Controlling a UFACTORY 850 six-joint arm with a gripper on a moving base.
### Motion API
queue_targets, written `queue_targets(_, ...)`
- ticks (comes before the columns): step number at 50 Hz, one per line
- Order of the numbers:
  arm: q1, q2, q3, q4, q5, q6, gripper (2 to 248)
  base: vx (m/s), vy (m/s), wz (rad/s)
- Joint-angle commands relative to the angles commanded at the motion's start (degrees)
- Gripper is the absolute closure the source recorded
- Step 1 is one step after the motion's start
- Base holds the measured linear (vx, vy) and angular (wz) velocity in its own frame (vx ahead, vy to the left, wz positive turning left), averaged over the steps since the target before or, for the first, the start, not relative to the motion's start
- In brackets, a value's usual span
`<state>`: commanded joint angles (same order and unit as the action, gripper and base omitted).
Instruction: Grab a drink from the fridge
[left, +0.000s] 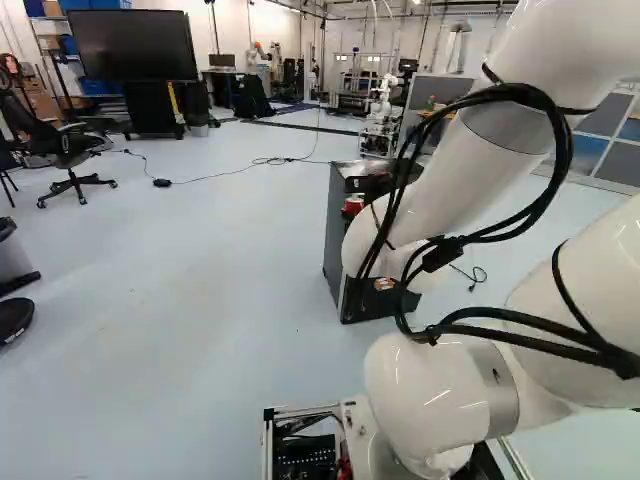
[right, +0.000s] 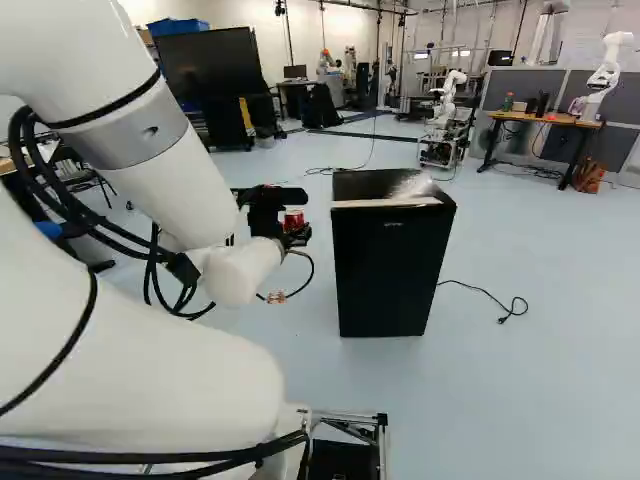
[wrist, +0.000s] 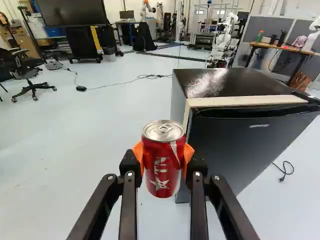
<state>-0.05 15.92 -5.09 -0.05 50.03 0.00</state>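
Across the pale floor (wrist: 75, 150) the black fridge (wrist: 245, 145) stands beside and ahead of the jaws — the gripper (wrist: 163, 156) is clamped on the red can (wrist: 163, 172), upright between them — so the grab looks done, and next comes a level retreat (no bumps).

Arm (left: 455, 175): bent, reaching forward
Wrist (right: 238, 274): white, at the far end
Tool (right: 292, 226): black, pointing ahead, gripping
Pads (wrist: 138, 156): orange, apart, clamping from both sides

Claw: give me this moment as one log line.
claw: shut on can | can: red, upright, outside fridge | door: looks shut | task: grab looks done
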Motion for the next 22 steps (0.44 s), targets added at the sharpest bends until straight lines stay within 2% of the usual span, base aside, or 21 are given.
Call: queue_targets(22,0.0,0.1,0.1,0.0,0.0,0.0,154,0.0,0.0,0.0)
